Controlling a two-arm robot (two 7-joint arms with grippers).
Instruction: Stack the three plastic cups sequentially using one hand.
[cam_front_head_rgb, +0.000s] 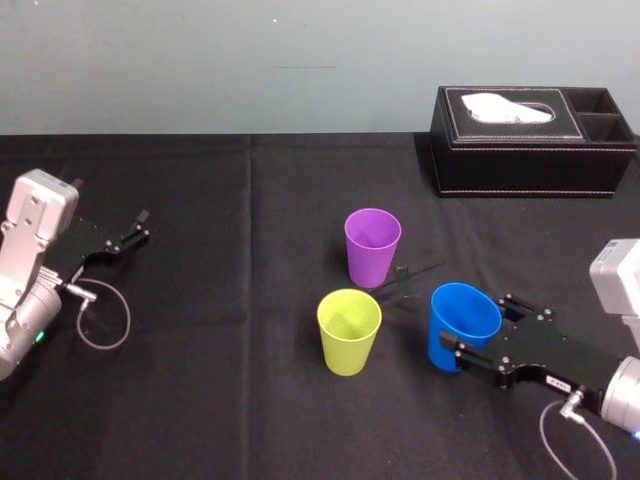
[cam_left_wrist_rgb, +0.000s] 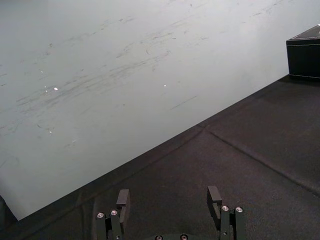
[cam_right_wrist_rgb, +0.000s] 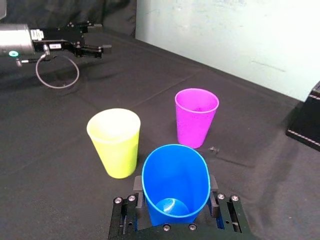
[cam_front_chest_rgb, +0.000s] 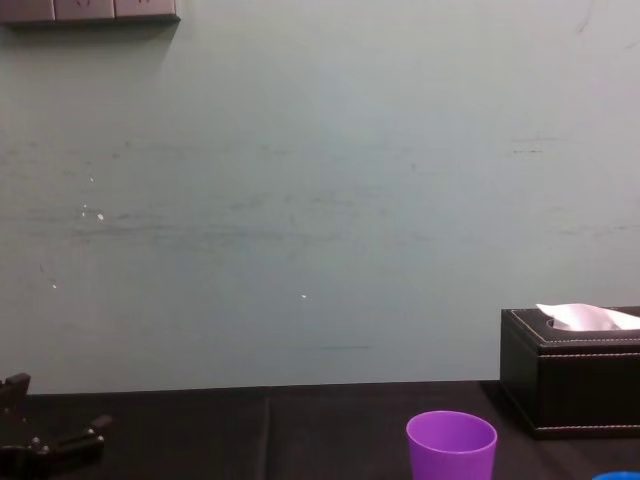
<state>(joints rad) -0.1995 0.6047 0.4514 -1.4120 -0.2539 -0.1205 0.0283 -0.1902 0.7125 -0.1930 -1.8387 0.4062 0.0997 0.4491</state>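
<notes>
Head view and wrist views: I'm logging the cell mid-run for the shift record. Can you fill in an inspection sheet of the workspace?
Surface: black cloth, flat, with a seam running front to back.
Job's things: purple cup, yellow-green cup and blue cup, all mouth-up, apart, none stacked.
Clutter: black tissue box at the far right, a tissue sticking out.
Grippers: right gripper closed on the blue cup's sides; left gripper open, parked at the left edge.
Cables: grey cable loop lying by the left wrist; second loop at the right wrist.
Surroundings: pale scuffed wall behind the table.
</notes>
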